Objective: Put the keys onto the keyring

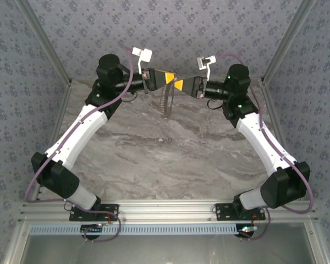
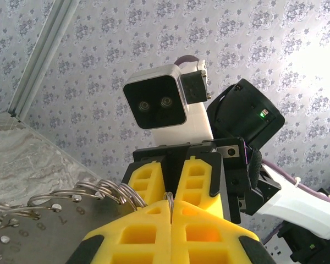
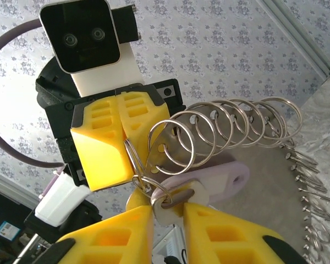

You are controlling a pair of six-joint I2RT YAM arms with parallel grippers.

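The grey marbled table [image 1: 154, 159] is lying bare beneath two arms that are reaching in from the near corners. The left arm [image 1: 82, 126] and the right arm [image 1: 264, 143] are meeting nose to nose above the far middle of the table. The left gripper [image 1: 166, 78] is pinching its yellow fingers fully together on a thin wire loop of the keyring [image 1: 166, 102]. The keyring is hanging in the air between the two grippers and trailing a fringe of small silvery pieces down toward the table. In the right wrist view its loops are fanning out in a row, just beside the left gripper. The right gripper [image 1: 179, 86] is standing partly open at the pale head of the lilac key [image 3: 214, 179]. The key is sticking out sideways just below the loops, touching a small wire ring.
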